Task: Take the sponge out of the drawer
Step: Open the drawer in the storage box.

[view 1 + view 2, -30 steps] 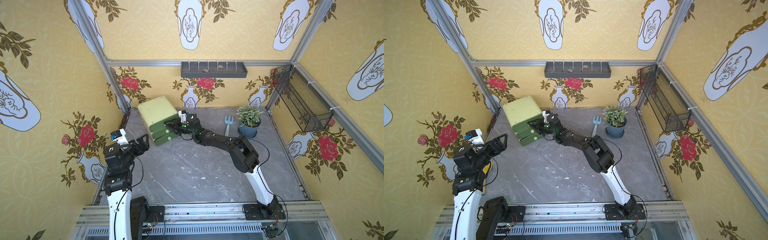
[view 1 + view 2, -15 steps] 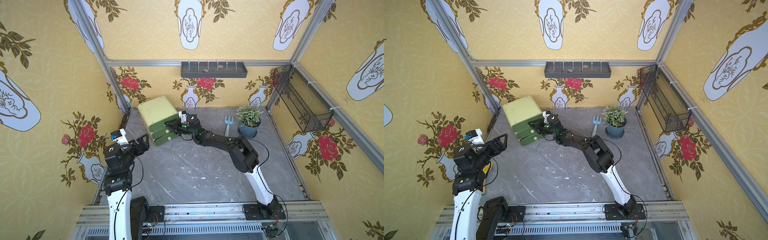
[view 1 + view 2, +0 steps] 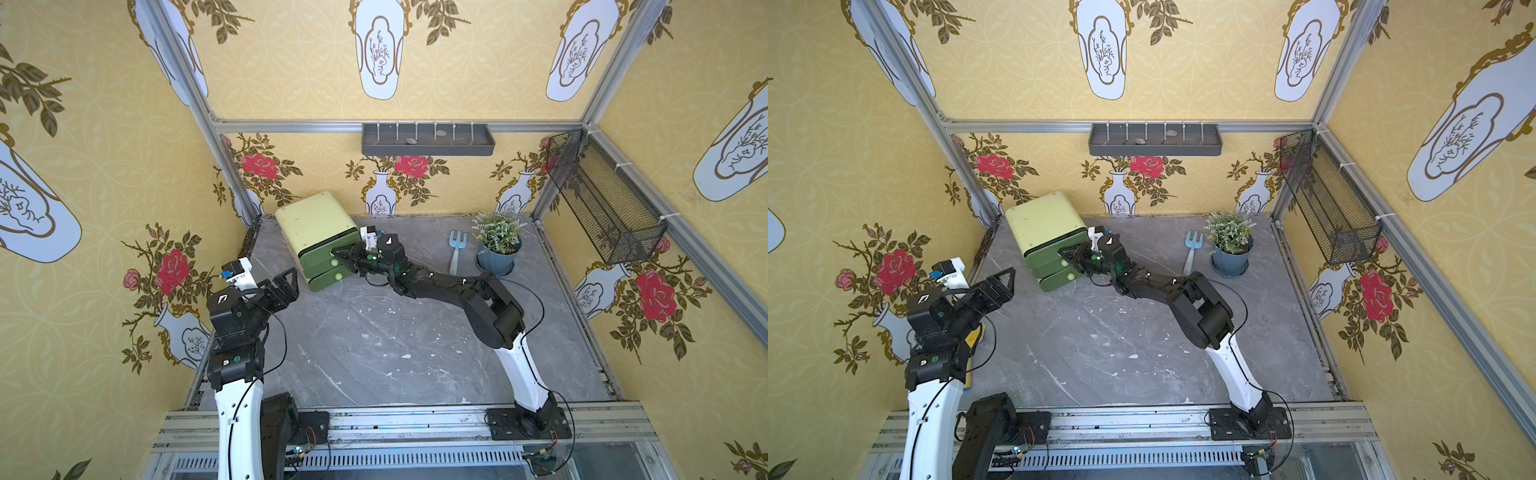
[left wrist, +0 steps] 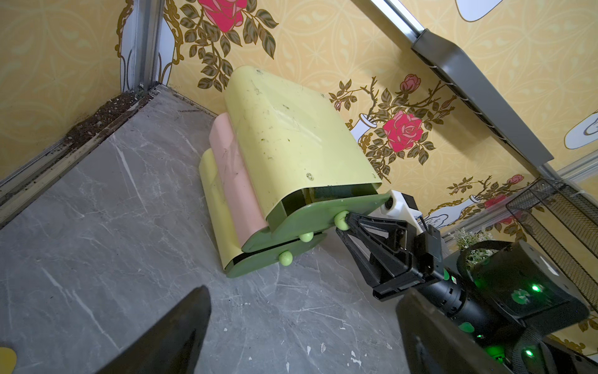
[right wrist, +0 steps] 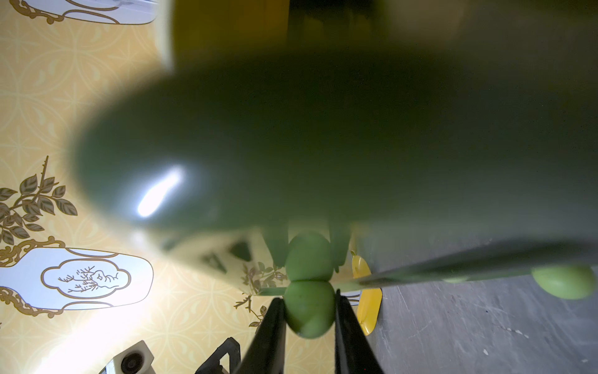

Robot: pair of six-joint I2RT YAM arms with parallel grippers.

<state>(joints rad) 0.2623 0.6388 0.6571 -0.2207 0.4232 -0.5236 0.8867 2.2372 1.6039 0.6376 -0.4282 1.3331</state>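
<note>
Right gripper is clamped on the pale green knob of the top drawer, drawn slightly out of the yellow-green cabinet at the rear of the table, sponge hidden from view; left gripper hangs wide open, well apart.

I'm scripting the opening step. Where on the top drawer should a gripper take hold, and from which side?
Its round knob, approached straight from the drawer unit's front, one finger each side. The knob stands proud of the smooth front of the top drawer, the only part narrow enough to pinch; the right gripper is shut on it this way.
</note>
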